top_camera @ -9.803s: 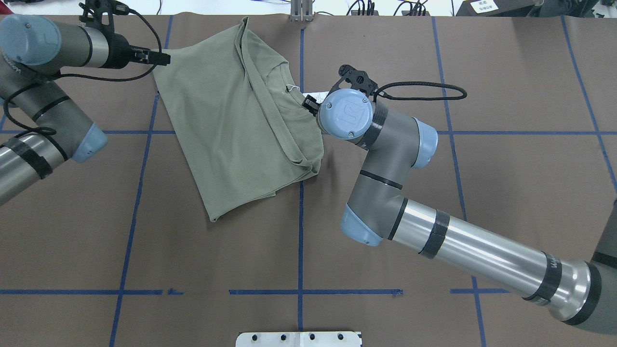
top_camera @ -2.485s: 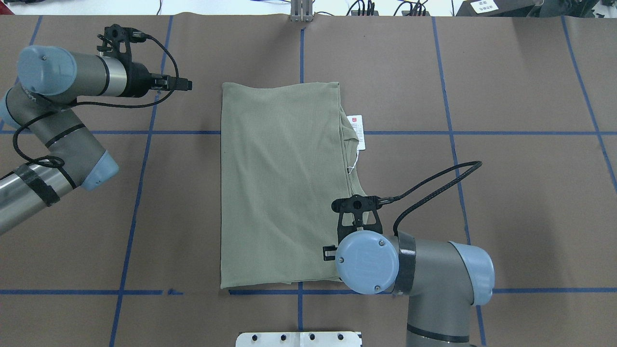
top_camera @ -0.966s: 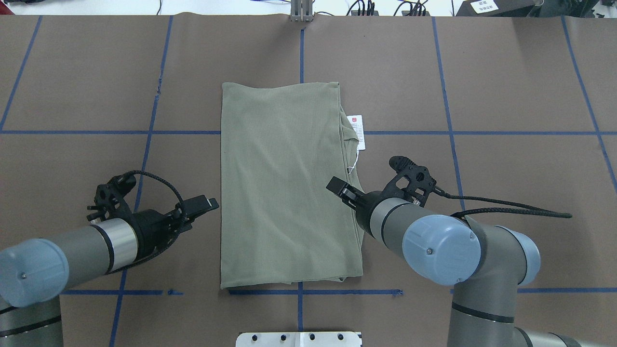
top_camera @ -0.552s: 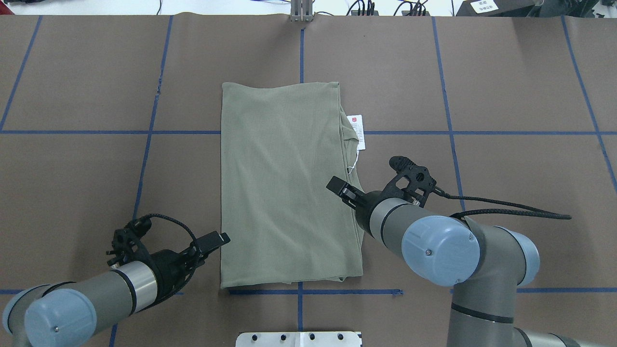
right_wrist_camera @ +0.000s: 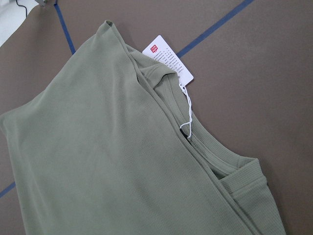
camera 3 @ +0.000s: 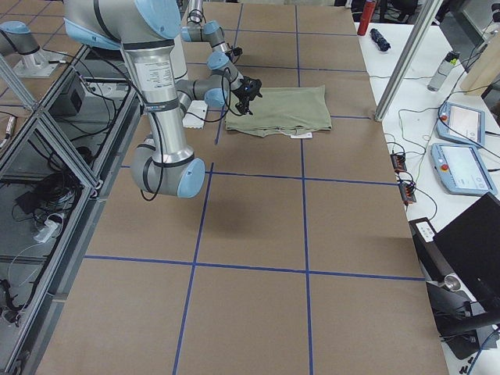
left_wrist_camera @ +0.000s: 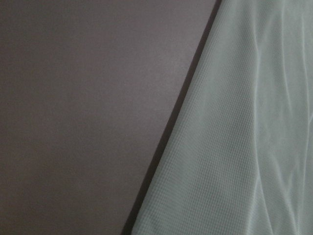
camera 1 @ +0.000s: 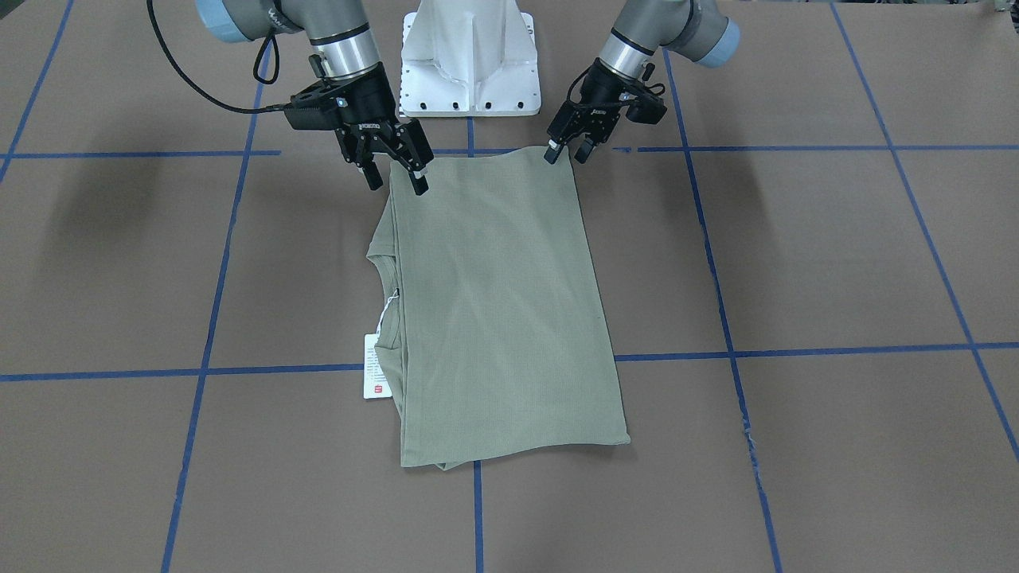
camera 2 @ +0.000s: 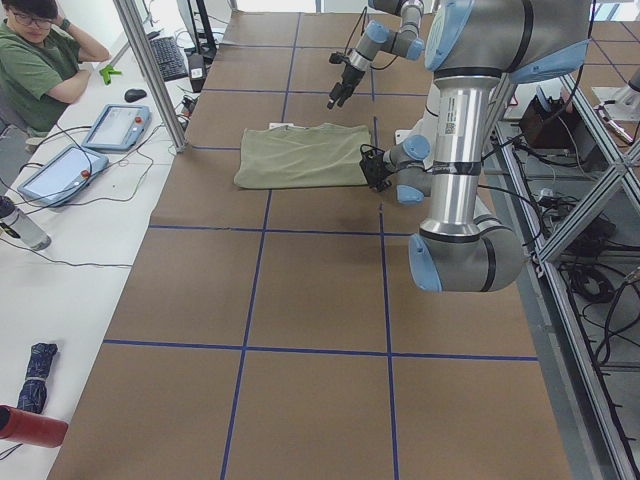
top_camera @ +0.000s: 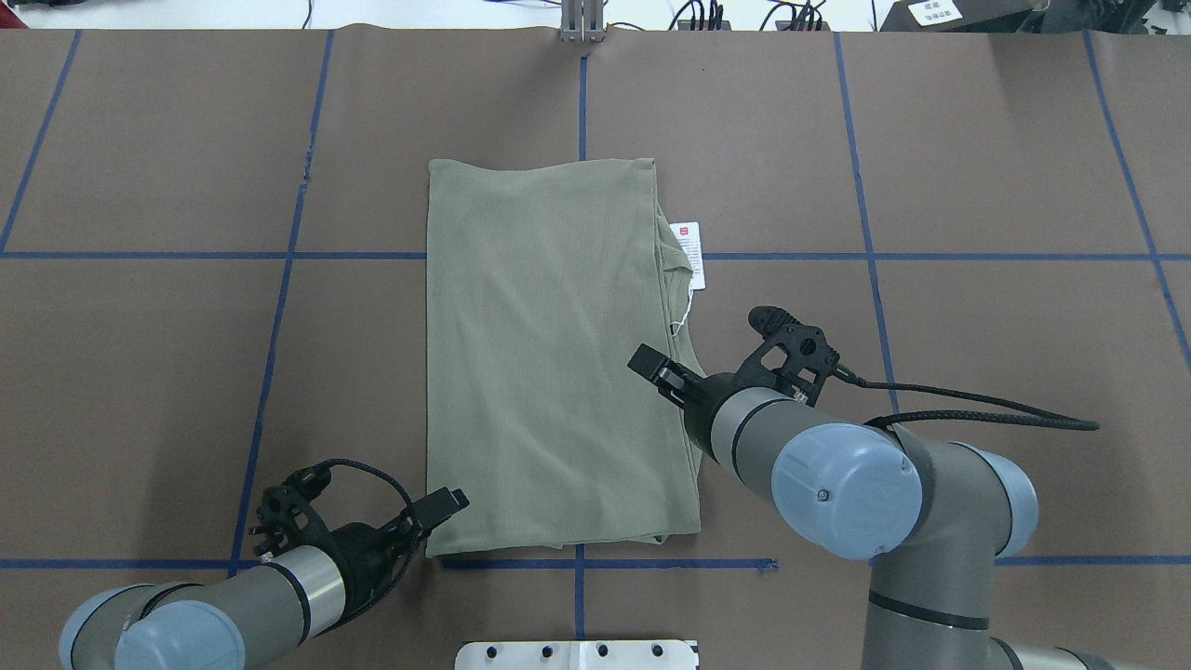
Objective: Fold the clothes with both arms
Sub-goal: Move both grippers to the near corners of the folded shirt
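The olive-green shirt [top_camera: 549, 363] lies flat on the brown table, folded into a long rectangle, with its ribbed collar [right_wrist_camera: 234, 171] and white hang tag [top_camera: 689, 253] showing along its right edge. My left gripper [top_camera: 451, 502] is low at the shirt's near left corner [camera 1: 567, 159]; it looks open, its fingers either side of that corner. The left wrist view shows only the shirt's edge [left_wrist_camera: 234, 147] and the table. My right gripper [camera 1: 396, 185] hangs open just over the near right part of the shirt [top_camera: 651, 365], holding nothing.
The white pedestal base [camera 1: 470, 64] stands at the near table edge between the arms. Blue tape lines [top_camera: 279, 255] cross the brown cover. A person [camera 2: 40, 60] sits at a side bench with tablets [camera 2: 118, 125] beyond the table's far edge.
The shirt went from a crumpled, held shape to a flat folded rectangle. My left arm has swung from the far left down to the near left corner. The right gripper has barely moved lately.
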Controlling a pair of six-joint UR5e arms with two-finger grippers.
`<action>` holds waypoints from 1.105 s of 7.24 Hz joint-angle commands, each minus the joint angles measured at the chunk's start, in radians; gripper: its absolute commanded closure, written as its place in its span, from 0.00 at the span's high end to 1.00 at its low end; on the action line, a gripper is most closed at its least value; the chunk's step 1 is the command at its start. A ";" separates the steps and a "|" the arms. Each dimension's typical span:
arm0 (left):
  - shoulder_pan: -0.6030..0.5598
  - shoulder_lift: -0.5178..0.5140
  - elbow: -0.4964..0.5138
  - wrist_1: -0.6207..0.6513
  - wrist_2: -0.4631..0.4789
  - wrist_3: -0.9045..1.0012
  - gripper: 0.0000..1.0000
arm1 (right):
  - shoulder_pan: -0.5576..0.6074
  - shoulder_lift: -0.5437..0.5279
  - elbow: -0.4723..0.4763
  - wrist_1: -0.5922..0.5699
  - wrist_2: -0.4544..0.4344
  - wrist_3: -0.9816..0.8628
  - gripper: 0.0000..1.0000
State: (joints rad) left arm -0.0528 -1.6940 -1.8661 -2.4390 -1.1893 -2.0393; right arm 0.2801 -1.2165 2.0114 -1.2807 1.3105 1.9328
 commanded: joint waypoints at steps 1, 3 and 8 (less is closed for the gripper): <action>0.002 -0.015 0.005 0.000 0.001 -0.001 1.00 | -0.002 0.000 0.000 0.001 -0.002 0.000 1.00; 0.004 -0.013 0.005 0.002 -0.001 -0.001 1.00 | -0.004 0.000 -0.002 0.006 -0.002 0.000 1.00; 0.010 -0.016 0.005 0.002 -0.003 0.007 0.57 | -0.007 0.002 -0.005 0.006 -0.002 0.000 1.00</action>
State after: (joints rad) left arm -0.0434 -1.7107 -1.8607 -2.4375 -1.1917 -2.0343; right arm 0.2740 -1.2152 2.0076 -1.2748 1.3085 1.9328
